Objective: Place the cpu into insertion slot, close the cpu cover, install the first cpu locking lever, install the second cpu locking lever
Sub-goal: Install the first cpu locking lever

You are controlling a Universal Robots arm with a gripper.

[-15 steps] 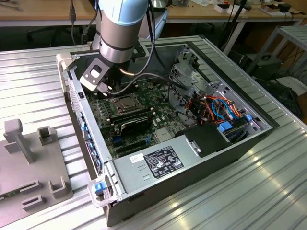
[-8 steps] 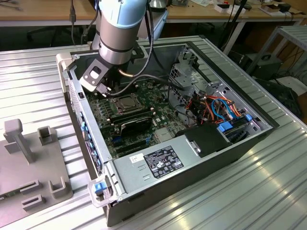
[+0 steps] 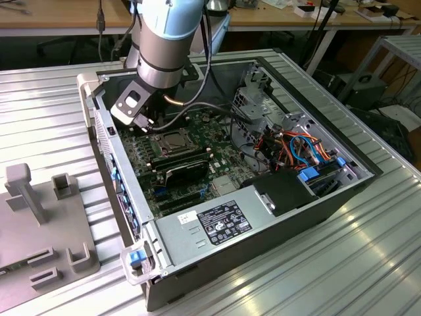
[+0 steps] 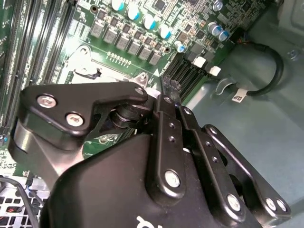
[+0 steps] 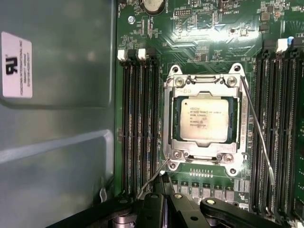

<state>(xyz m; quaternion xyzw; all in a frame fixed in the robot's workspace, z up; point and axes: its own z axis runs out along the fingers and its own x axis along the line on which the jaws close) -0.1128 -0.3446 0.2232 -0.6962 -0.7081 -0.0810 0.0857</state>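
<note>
Your gripper [image 5: 164,183] is hanging low over the circuit board [image 5: 199,38] inside the open computer case [image 3: 276,245]. Its jaws are standing drawn together with barely a slit between them, as both wrist views are showing. You are pointing that narrow tip at the short lever wire [image 5: 151,183], which is slanting out from the corner of the socket. The tip is touching the wire or lying just beside it, and the wire is not being pinched, at most only pressed. Closed jaws are making sense here, I judge: they are giving you one stiff, slim point for working a springy wire in the narrow space between the socket and the memory slots [image 5: 140,123].

You are looking at the cpu [image 5: 204,119] sitting flat in the insertion slot [image 5: 176,121]. The cpu cover [image 5: 204,154] is lying down around it, its window framing the metal face, so the first two steps are looking done. The long lever wire [image 5: 259,133] on the far side is running slantwise over the other memory slots rather than hugging the cover's edge, so I am judging it unlatched.
</note>
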